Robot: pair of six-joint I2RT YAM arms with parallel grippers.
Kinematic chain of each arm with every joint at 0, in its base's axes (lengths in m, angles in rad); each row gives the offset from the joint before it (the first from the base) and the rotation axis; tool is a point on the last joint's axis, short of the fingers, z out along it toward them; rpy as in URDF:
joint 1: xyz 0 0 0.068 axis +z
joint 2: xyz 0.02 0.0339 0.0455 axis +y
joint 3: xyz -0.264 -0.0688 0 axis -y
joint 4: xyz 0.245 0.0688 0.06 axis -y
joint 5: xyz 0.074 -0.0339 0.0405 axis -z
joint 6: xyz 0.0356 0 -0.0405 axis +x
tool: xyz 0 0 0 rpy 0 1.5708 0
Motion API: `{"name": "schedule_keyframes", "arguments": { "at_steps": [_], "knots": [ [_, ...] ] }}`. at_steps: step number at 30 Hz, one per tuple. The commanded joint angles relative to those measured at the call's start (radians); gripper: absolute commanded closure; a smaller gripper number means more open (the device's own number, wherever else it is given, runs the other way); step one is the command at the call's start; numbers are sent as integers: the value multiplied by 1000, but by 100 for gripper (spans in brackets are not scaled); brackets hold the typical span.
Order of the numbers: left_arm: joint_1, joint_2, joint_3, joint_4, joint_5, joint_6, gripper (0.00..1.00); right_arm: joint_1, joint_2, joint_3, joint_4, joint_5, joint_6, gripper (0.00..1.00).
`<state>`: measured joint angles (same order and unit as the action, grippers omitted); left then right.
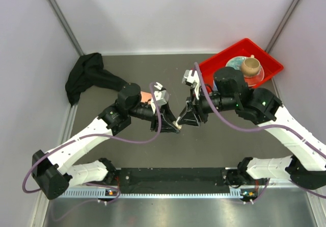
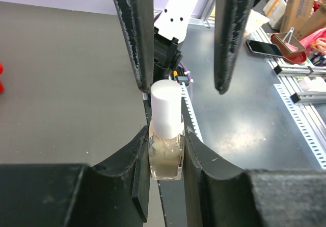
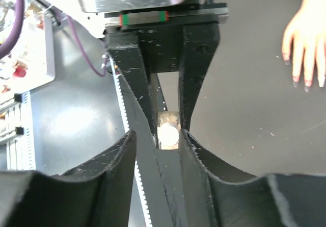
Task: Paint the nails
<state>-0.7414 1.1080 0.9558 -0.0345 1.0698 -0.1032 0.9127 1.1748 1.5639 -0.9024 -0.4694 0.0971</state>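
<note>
My left gripper (image 2: pixel 165 131) is shut on a small tan bottle (image 2: pixel 165 158) with a white cap (image 2: pixel 166 107) and holds it on its side. My right gripper (image 3: pixel 157 135) is open and straddles the cap (image 3: pixel 168 133); one finger touches it, the other stands apart. In the top view the two grippers meet at mid-table, left (image 1: pixel 171 125) and right (image 1: pixel 184 118). The pink-beige mannequin hand (image 3: pixel 305 38) lies flat at the upper right of the right wrist view, its nails (image 3: pixel 295 80) small at the fingertips. In the top view the hand (image 1: pixel 146 97) is mostly hidden by the left arm.
The hand's black fabric sleeve (image 1: pixel 87 76) lies at the back left. A red tray (image 1: pixel 226 59) with a tan cup (image 1: pixel 250 66) and a bowl stands at the back right. A black rail (image 1: pixel 173 178) runs along the near edge between the arm bases.
</note>
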Motion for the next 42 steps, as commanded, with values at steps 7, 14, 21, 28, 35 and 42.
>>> {"name": "schedule_keyframes", "arguments": {
  "at_steps": [7, 14, 21, 28, 35, 42],
  "knots": [
    [-1, -14, 46, 18, 2, -12, 100, -9, 3, -16, 56, -109, -27, 64],
    [-1, -14, 52, 18, -1, -13, 100, -9, 22, -18, 49, -72, -39, 64],
    [-1, -10, 54, 15, 1, -12, 100, -9, 22, -21, 54, -58, -48, 71],
    [-3, -40, 46, -2, -274, 49, 100, -6, 25, -27, 79, 103, 39, 100],
    [-29, -16, -11, 192, -901, 131, 100, 217, 112, 71, -44, 1021, 496, 100],
    [-29, 32, -11, 237, -802, 111, 100, 233, 137, 65, 14, 985, 507, 100]
  ]
}}
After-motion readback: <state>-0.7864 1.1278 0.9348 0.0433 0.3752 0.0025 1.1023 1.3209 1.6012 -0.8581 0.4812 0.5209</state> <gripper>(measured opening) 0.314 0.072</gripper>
